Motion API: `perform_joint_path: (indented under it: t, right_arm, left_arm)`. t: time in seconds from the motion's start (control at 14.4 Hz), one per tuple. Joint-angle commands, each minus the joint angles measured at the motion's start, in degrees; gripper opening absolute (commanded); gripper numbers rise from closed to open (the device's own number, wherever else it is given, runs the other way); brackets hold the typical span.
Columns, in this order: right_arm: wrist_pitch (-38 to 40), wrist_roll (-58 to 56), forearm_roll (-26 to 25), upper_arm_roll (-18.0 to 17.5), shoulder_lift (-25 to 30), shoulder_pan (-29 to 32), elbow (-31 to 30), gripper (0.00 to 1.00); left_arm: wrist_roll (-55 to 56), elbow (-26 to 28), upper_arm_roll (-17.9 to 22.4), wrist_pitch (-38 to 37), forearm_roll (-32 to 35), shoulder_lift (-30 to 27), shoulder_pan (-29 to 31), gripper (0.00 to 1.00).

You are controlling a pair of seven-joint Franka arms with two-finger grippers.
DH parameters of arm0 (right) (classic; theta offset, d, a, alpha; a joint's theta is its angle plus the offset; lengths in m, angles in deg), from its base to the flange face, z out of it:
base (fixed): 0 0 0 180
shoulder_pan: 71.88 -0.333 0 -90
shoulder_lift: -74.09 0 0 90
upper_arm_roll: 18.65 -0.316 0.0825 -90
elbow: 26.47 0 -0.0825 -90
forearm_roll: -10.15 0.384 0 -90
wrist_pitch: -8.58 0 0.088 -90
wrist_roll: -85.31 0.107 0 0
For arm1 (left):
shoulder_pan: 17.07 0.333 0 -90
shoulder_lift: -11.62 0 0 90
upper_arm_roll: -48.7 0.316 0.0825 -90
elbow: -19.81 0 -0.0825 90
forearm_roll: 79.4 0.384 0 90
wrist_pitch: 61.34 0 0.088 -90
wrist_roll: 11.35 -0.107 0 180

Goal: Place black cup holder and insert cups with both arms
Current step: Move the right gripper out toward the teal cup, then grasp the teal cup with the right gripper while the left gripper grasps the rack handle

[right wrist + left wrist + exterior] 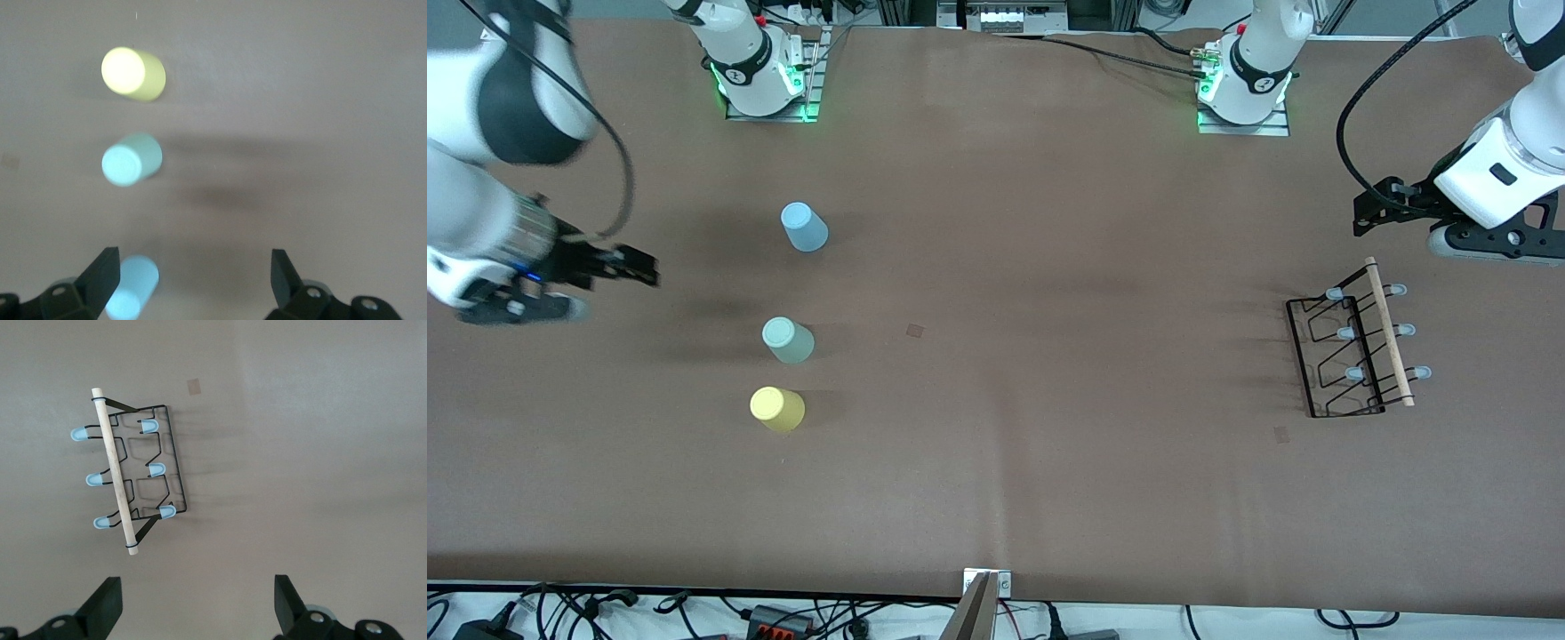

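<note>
The black cup holder (1356,356) lies on the table toward the left arm's end, its wooden rod (1390,331) and blue-tipped pegs showing. It also shows in the left wrist view (127,477). My left gripper (1371,209) (197,607) is open and empty, over bare table beside the holder. Three cups stand upside down toward the right arm's end: light blue (805,227) (133,287), pale green (788,340) (131,159), and yellow (777,409) (133,73) nearest the front camera. My right gripper (639,265) (193,277) is open and empty, over bare table beside the cups.
Brown table surface with two small tape marks (914,330) (1281,434). The arm bases (760,80) (1245,89) stand along the table edge farthest from the front camera. Cables and a metal bracket (987,587) lie at the nearest edge.
</note>
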Motion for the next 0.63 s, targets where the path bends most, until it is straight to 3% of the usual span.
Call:
perform_joint_path:
  t: [0.0, 0.35, 0.56]
  right_arm:
    - [-11.2, 5.4, 0.5, -1.7, -0.9, -0.8, -7.1, 1.00]
    - [-27.8, 10.2, 0.4, -3.7, -4.3, -1.3, -14.4, 1.00]
    - [-31.0, 10.3, 0.4, -3.7, -6.7, -2.7, -14.4, 1.00]
  left_arm:
    - [-0.4, -0.9, 0.1, -1.2, 0.0, -0.2, -0.2, 1.00]
    - [-0.4, -0.9, 0.1, -1.3, 0.0, -0.2, -0.1, 1.00]
    - [-0.4, -0.9, 0.1, -1.3, 0.0, -0.2, -0.1, 1.00]
